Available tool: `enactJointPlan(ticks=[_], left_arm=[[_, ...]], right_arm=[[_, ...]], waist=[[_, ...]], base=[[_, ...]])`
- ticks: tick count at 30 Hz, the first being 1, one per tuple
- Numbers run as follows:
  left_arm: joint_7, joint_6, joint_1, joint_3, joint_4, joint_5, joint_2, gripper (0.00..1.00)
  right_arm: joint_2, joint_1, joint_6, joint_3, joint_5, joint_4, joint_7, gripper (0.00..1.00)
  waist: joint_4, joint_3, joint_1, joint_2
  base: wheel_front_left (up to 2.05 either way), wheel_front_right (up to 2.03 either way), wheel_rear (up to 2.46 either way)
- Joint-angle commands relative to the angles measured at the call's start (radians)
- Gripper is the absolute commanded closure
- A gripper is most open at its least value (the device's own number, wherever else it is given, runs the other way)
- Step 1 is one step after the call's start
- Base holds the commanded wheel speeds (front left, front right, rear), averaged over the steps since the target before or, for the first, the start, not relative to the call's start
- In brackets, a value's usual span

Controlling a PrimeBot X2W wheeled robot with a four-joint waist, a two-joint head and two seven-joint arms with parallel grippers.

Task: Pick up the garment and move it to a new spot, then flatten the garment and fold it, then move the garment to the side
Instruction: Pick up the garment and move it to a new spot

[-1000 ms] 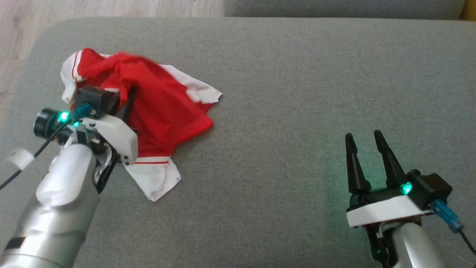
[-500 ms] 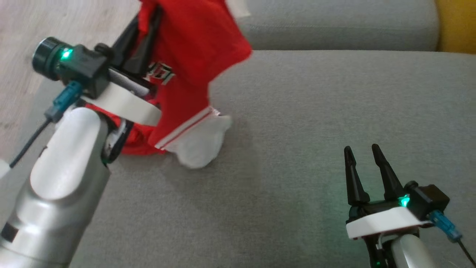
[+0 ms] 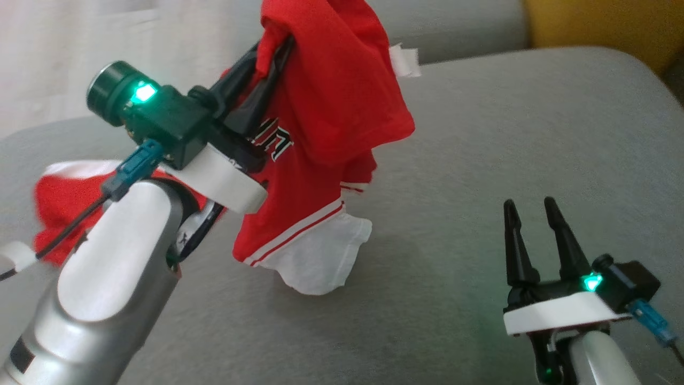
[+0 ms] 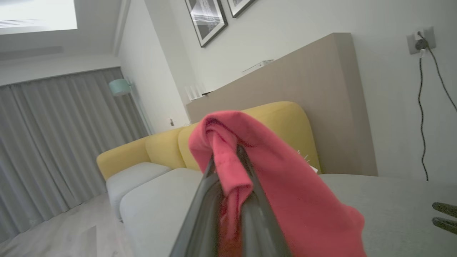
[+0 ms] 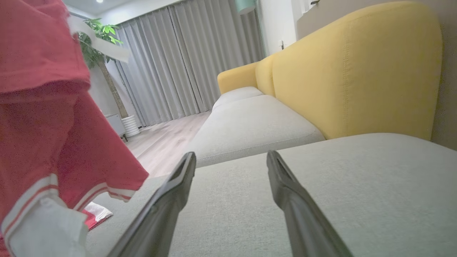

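Head view: my left gripper [image 3: 275,51], clamped on a fold of the red jersey [image 3: 331,107], holds it above the grey cushion [image 3: 507,133], hem apparently trailing there.
Left wrist view: the pinch is thin, so drag could pull it free.
Right wrist view: my right gripper [image 5: 231,154] gapes empty over the cushion.

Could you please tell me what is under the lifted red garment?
Grey cushion lies below the garment; its white sleeve hangs down toward it. Whether the sleeve touches, and the patch behind the cloth, are hidden.

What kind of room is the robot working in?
Probably a home living room: a yellow-backed sofa with grey seat cushions, long grey curtains, and framed pictures on the wall.
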Motion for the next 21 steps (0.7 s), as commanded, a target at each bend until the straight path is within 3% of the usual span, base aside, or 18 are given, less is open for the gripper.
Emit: enactJointPlan(ticks=[1,11,12,13,18,21], left_arm=[[0.005,0.001,-0.063,0.034,-0.025,0.001,0.032,1.00],[0.026,-0.032,-0.238,-0.079,0.189,0.038,0.029,1.00],[0.018,-0.034,-0.262,-0.090,0.227,0.036,0.022,0.71],[0.008,-0.035,-0.290,-0.100,0.269,0.042,0.018,0.00],[-0.089,-0.033,-0.399,-0.131,0.489,0.088,-0.008,0.00],[-0.129,-0.031,-0.412,-0.124,0.550,0.079,-0.025,0.00]], right_arm=[[-0.007,-0.047,-0.001,0.020,0.010,-0.046,-0.011,0.00],[-0.007,-0.108,-0.001,0.084,0.083,-0.129,-0.011,0.00],[-0.007,-0.110,-0.001,0.089,0.091,-0.134,-0.011,0.00],[-0.007,-0.112,-0.001,0.093,0.097,-0.137,-0.011,0.00],[-0.007,-0.117,-0.001,0.092,0.113,-0.143,-0.011,0.00],[-0.007,-0.116,-0.001,0.081,0.114,-0.143,-0.011,0.00]], waist=[[-0.090,0.034,0.0001,0.0000],[-0.333,0.183,0.0001,0.0000],[-0.346,0.194,0.0001,0.0000],[-0.359,0.204,0.0001,0.0000],[-0.374,0.222,0.0001,0.0000],[-0.363,0.219,0.0001,0.0000]], base=[[0.00,0.00,0.00],[0.00,0.00,0.00],[0.00,0.00,0.00],[0.00,0.00,0.00],[0.00,0.00,0.00],[0.00,0.00,0.00]])
